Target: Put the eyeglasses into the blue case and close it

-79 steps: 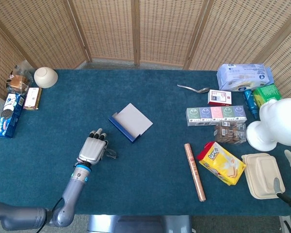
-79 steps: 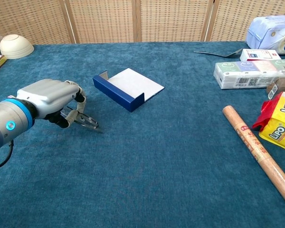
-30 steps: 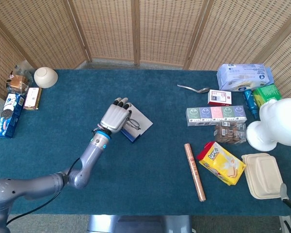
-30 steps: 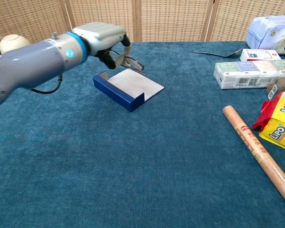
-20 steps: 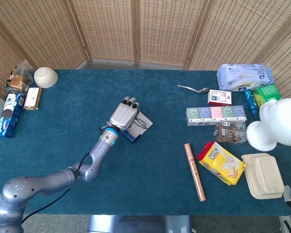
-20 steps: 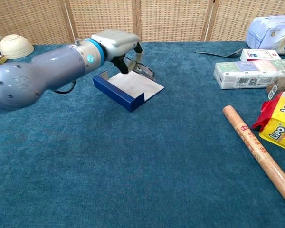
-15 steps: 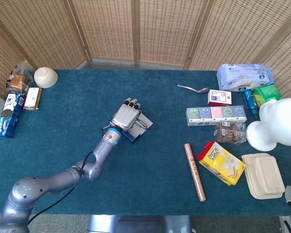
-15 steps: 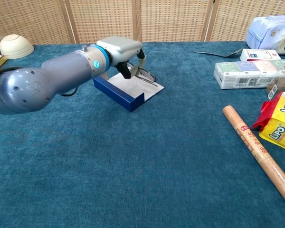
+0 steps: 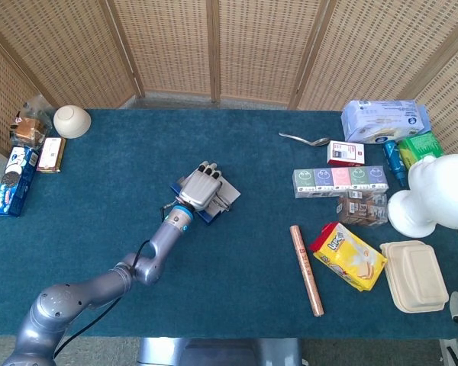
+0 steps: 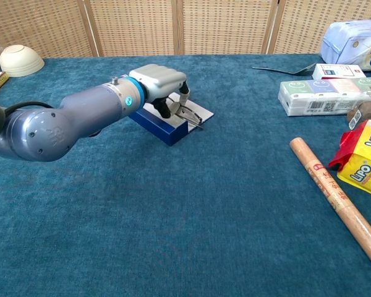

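Low over the open blue case (image 10: 167,127), left hand (image 10: 162,83) grips eyeglasses (image 10: 190,114); nearby yellow packet (image 10: 366,162) reads "LIPO".

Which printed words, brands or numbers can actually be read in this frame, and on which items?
"LIPO" on the yellow snack bag.
Print and barcode on the row of small cartons: too small to read.
White and blue pack: print blurred.
Red and white box: unreadable.
Blue cookie pack: unreadable.
Blue case, left hand: no text visible.
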Controlling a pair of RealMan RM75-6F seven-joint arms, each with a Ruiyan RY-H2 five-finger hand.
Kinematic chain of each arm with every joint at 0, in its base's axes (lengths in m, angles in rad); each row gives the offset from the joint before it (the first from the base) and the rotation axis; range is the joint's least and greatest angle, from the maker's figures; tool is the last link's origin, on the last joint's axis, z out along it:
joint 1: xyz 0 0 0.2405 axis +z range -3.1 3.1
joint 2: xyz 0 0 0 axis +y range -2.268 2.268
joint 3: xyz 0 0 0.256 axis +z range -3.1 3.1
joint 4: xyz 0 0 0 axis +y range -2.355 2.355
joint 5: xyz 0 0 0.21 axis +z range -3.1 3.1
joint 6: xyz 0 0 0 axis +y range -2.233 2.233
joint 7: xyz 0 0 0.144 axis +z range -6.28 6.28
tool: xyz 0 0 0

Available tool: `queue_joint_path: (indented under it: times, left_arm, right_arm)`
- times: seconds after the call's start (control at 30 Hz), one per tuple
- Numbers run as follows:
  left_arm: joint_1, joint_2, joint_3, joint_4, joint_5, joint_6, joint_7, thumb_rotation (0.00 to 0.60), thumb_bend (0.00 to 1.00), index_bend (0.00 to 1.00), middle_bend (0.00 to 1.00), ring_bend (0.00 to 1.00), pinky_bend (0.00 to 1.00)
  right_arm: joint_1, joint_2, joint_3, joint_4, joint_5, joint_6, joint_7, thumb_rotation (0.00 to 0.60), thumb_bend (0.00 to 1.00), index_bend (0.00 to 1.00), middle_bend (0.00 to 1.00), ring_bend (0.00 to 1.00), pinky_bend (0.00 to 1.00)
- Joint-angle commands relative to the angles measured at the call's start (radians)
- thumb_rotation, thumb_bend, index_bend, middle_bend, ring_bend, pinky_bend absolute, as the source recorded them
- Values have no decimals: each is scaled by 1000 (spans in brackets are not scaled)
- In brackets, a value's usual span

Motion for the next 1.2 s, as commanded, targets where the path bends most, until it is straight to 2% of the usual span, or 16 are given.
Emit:
queue_joint_path:
  times: [0.03, 0.47, 0.63, 0.83, 0.97, 1.1, 1.17, 1.2]
  left_arm:
    - [8, 3, 5, -4, 7, 5, -7, 600, 560, 596, 244, 106, 93]
    - [68, 53, 35, -62, 35, 37, -7, 600, 555, 584, 239, 103, 88]
    - [81, 72, 32, -92, 29, 41, 0, 600, 540, 434, 182, 61, 73]
    - [93, 102, 34, -138, 32, 55, 15, 600, 539, 350, 146, 21, 66]
    - [101, 117, 38, -165, 34, 62, 20, 600, 538, 345, 137, 13, 63]
    - [124, 162, 36, -235, 51, 93, -6, 597, 539, 388, 138, 14, 64]
    - [138, 210, 44, -298, 61, 96, -9, 561, 539, 397, 139, 17, 64]
    - [142, 229, 48, -322, 64, 97, -5, 494, 539, 398, 141, 20, 64]
  right_arm:
    - [0, 0, 0, 0, -1, 0, 0, 557, 481, 0, 142, 140, 341]
    - [11, -1, 3, -9, -13, -14, -3, 557, 481, 0, 142, 137, 341]
    - [13, -1, 4, -9, -18, -14, -6, 557, 481, 0, 142, 137, 341]
    - [11, 2, 4, -13, -23, -8, -7, 556, 481, 0, 142, 136, 341]
    - [12, 3, 3, -15, -24, -9, -9, 556, 481, 0, 142, 135, 341]
    - [13, 5, 3, -19, -32, -6, -14, 556, 481, 0, 142, 135, 341]
    - [15, 5, 3, -20, -33, -9, -17, 556, 481, 0, 142, 135, 341]
    - [16, 5, 3, -20, -32, -11, -18, 558, 481, 0, 142, 135, 341]
